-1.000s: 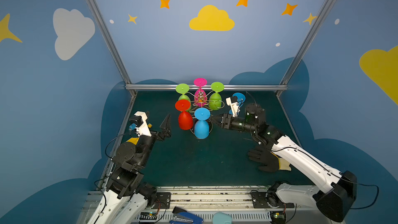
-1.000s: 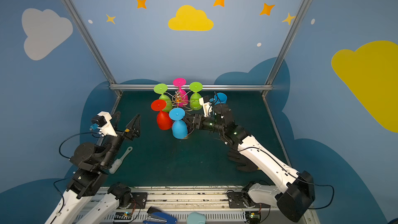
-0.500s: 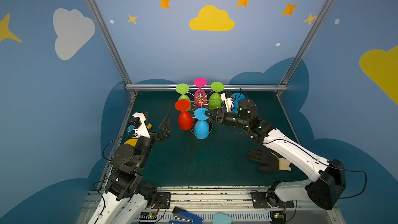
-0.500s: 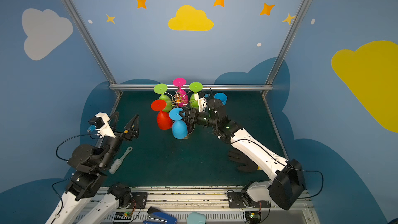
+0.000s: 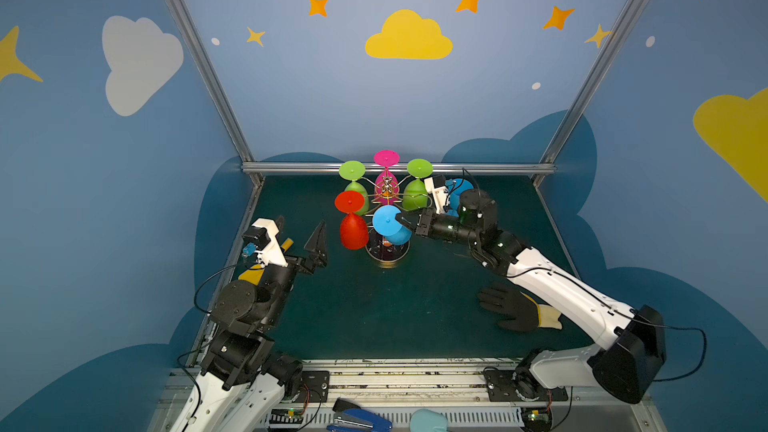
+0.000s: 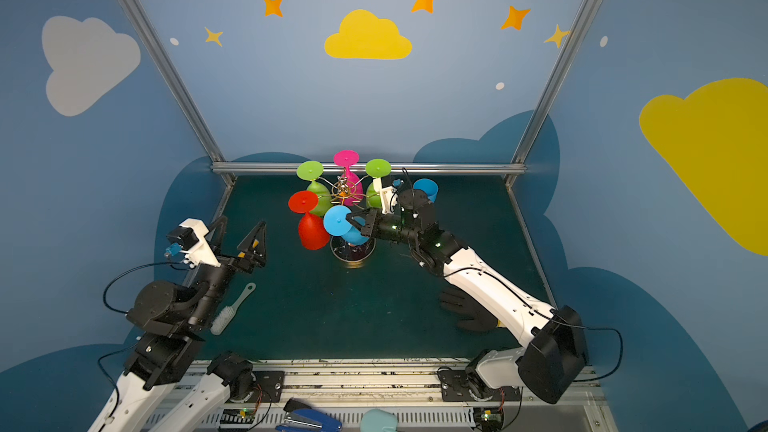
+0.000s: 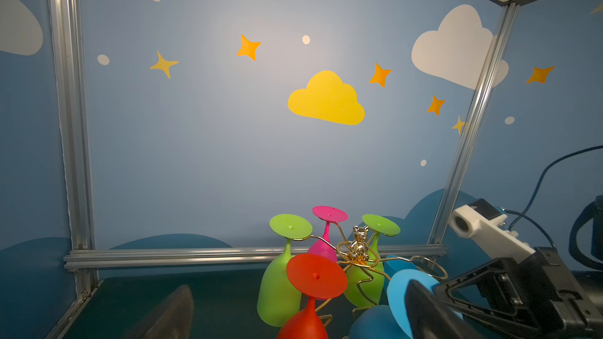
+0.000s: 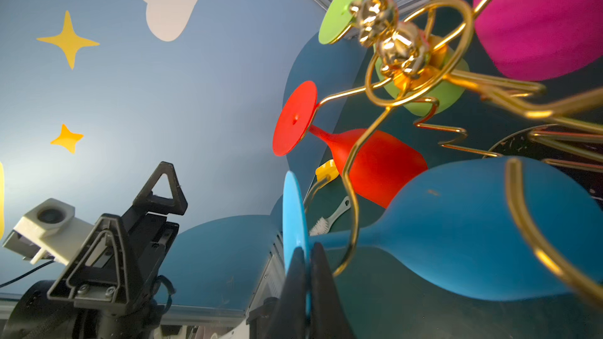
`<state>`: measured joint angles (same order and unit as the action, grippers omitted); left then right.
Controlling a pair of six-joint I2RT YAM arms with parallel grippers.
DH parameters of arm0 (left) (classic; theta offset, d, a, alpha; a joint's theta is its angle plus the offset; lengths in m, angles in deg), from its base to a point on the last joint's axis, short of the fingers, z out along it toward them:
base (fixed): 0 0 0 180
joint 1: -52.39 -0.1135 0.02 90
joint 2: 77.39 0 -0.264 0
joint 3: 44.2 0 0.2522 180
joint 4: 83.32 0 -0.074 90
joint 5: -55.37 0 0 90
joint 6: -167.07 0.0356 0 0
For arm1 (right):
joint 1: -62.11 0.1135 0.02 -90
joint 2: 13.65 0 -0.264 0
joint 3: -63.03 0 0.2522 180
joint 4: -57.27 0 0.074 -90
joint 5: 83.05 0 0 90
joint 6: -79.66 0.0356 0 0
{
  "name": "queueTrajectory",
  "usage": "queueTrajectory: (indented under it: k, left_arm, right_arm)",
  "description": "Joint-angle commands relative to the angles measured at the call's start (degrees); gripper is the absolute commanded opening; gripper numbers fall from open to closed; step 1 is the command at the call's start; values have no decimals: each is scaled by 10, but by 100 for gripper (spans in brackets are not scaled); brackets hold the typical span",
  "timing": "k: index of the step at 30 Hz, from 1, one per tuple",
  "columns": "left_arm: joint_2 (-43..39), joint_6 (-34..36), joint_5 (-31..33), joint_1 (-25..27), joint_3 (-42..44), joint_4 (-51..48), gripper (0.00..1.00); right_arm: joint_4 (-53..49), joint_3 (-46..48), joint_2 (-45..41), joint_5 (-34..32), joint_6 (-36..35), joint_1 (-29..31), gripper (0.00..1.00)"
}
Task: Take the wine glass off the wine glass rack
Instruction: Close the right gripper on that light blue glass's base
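Observation:
The wine glass rack [image 5: 387, 194], a gold wire stand on a round dark base [image 6: 352, 254], stands at the back middle of the mat. Upside down on its arms hang a red glass [image 5: 353, 231], two green ones, a pink one [image 5: 386, 158] and a blue wine glass [image 5: 400, 237]. My right gripper [image 5: 401, 218] reaches in from the right and is shut on the rim of the blue glass's foot disc [image 8: 293, 210]; the bowl [image 8: 473, 223] still lies in a gold loop. My left gripper [image 5: 299, 231] stands open and empty, left of the rack.
A black glove [image 5: 509, 310] lies under my right arm. A white brush [image 6: 232, 310] and a yellow object [image 5: 253, 274] lie by my left arm. A blue cup [image 6: 426, 189] stands behind my right wrist. A blue stapler [image 5: 357, 419] sits at the front rail.
My right gripper moved left to the blue glass's foot disc and closed on it; the glass now hangs tilted. My left arm has barely shifted.

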<state>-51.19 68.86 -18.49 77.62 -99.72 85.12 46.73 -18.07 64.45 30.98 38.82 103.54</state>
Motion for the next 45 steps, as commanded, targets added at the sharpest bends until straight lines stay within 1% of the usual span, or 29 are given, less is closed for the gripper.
queueTrajectory:
  k: [1,7,12,27,39,45]
  left_arm:
    - [-6,0,0,-1,2,7,100]
    - [-7,-1,1,-2,2,6,100]
    - [-9,-1,-1,-2,3,6,99]
    - [-14,-3,-1,-2,3,6,99]
    - [-17,-3,-1,-2,3,6,99]
    - [-21,-5,1,-2,5,8,100]
  right_arm:
    - [6,-9,-8,-2,0,1,0]
    - [10,-11,-19,1,5,0,0]
    - [23,-11,-23,11,22,0,0]
    - [109,9,-17,54,120,-21,0]
    - [116,12,-9,56,130,-24,0]
    - [106,10,-9,46,119,-23,0]
